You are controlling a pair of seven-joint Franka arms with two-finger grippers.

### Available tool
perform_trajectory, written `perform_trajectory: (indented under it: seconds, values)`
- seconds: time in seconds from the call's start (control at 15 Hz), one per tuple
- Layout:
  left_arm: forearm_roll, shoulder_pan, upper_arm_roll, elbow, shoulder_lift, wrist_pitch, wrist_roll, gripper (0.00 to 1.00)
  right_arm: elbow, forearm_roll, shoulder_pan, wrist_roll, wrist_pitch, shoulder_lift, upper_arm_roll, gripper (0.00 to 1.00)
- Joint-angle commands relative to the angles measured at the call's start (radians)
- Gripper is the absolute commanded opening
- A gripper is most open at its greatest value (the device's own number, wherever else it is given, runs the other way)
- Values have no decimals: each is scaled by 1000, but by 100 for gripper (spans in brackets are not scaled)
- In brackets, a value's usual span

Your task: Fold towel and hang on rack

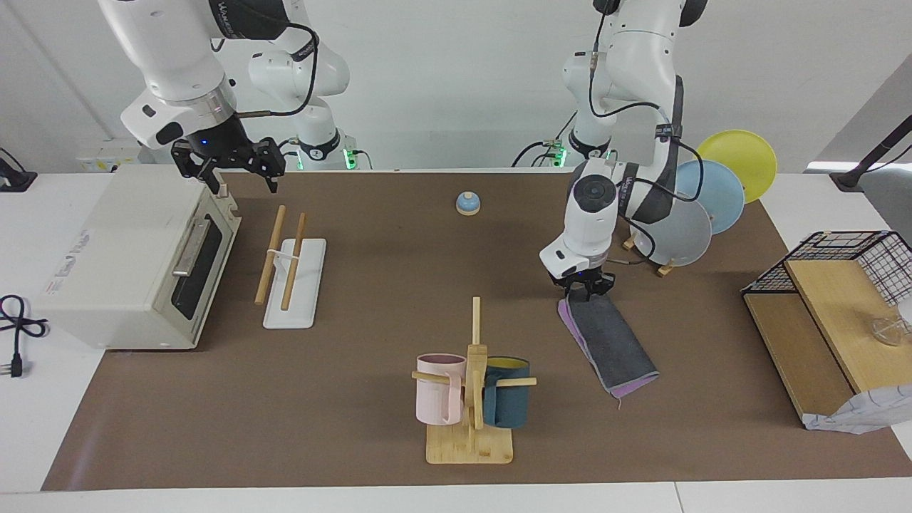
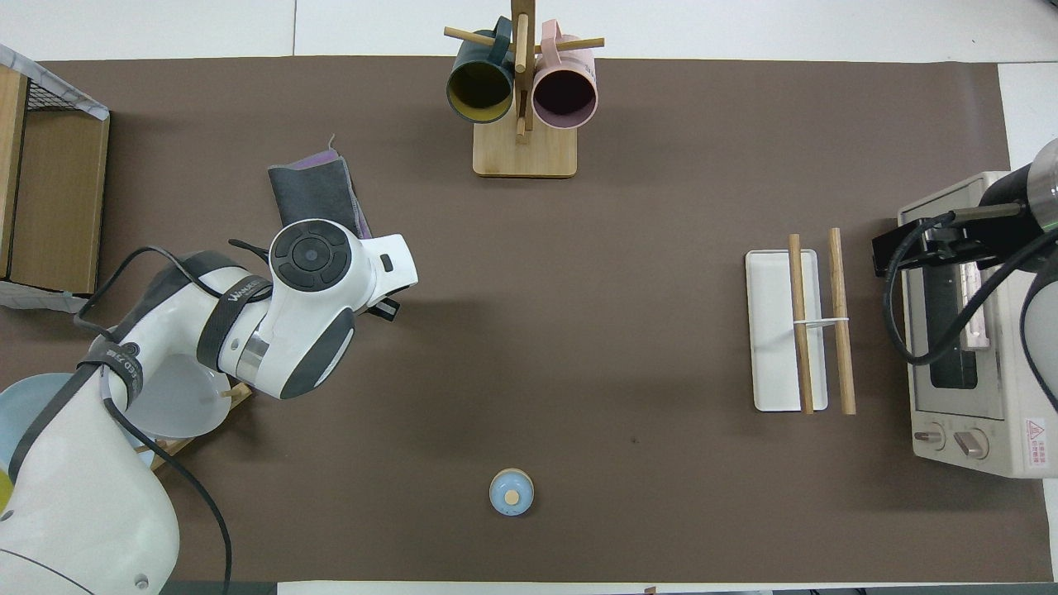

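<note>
Folded towel (image 1: 610,342) on the mat, rack (image 1: 293,281) apart.
Left gripper (image 1: 586,289) touches the towel's near end, fingers' state unclear; soft grey strip, purple edges. Right gripper (image 1: 239,173), jaws spread, hangs above the toaster oven (image 1: 128,263).

towel (image 1: 611,342) dark grey, purple edge; rack (image 1: 288,267) light wood, white base.

My table (image 1: 370,299) wears a brown mat. On it lie the folded towel (image 1: 613,342) toward my left arm's end, the rack (image 1: 293,281) beside the toaster oven (image 1: 135,260) toward my right arm's end, the mug tree (image 1: 470,399) farthest from me, a small blue bell (image 1: 468,204) nearest, and the plate stand (image 1: 666,269).
</note>
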Motion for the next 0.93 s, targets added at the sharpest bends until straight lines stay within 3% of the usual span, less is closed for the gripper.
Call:
perform_trajectory:
  seconds: [0.0,0.33,0.53,0.73,0.86]
  values:
    - [-88,46,-1,54,-43,-113,16,100,-4,25,-13,-18,-11,-7,2,100]
    - [-297,182,1,39,-46,-49,131,100,-4,25,-13,-18,-11,-7,3,100]
    - [-404,212,1,-16,-37,51,175,100,-4,25,-13,-18,-11,-7,3,100]
    - [-536,239,1,-36,-21,57,233,100,-4,25,-13,-18,-11,-7,3,100]
    - [-560,239,1,-45,-14,59,235,100,-4,25,-13,-18,-11,-7,3,100]
